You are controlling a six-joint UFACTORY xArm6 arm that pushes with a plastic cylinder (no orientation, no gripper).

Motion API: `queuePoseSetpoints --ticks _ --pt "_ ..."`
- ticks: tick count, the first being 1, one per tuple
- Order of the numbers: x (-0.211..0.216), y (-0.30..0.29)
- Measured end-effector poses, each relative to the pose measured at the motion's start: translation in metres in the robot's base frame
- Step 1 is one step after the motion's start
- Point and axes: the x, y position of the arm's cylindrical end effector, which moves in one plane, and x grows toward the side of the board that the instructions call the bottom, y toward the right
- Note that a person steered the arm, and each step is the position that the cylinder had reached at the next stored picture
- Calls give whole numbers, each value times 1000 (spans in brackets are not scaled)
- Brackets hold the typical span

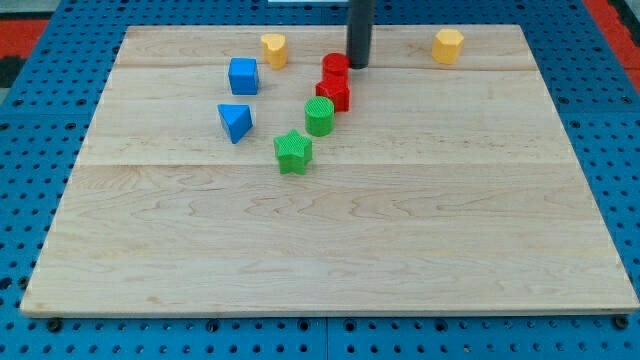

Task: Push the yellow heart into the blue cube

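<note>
The yellow heart [274,48] sits near the view's top, left of centre. The blue cube [243,75] lies just below and left of it, a small gap apart. My tip [357,66] is at the end of the dark rod, right of the yellow heart and touching or just beside the top right of the red cylinder [335,67].
A red block [334,93] sits below the red cylinder. A green cylinder [319,116] and a green star [293,151] lie below that. A blue triangular block [236,122] is under the blue cube. A yellow hexagonal block [448,45] is at the top right.
</note>
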Motion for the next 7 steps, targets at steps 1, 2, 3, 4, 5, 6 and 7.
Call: queuePoseSetpoints --ticks 1,2,3,4,5,6,7 --pt "-4 -11" --pt "-51 -33" --pt "-50 -88" --pt "-48 -96" --pt "-34 -98" --pt "-60 -104" --pt "-45 -120"
